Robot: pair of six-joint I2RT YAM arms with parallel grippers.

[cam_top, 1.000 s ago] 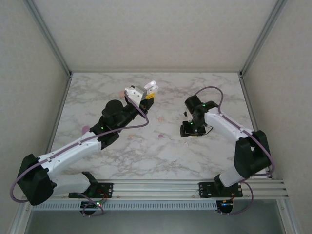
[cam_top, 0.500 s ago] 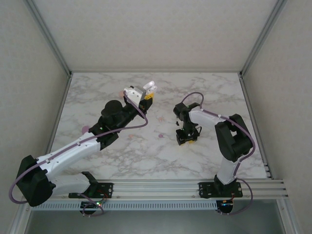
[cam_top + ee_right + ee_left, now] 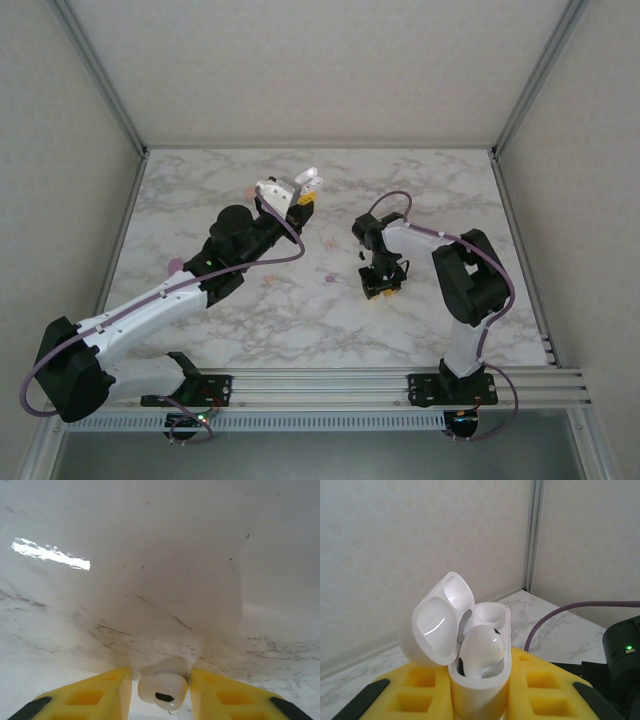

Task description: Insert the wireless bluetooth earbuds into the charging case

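Overhead, a white marble table [image 3: 450, 200] veined with grey sits inside pale walls [image 3: 320, 70] on an aluminium frame [image 3: 100, 80]. One white charging case [image 3: 485, 685], lid up, is clamped in the left gripper [image 3: 303, 192] over the far half of the table. One white earbud [image 3: 482, 647] sits inside it, beside an open socket [image 3: 489, 614]. A second earbud [image 3: 162, 687] lies on the marble between the narrow-set yellow fingers [image 3: 95, 695] of the right gripper [image 3: 382, 290]; whether they pinch it, I cannot tell. One pink speck [image 3: 330, 280] lies just left of that gripper.
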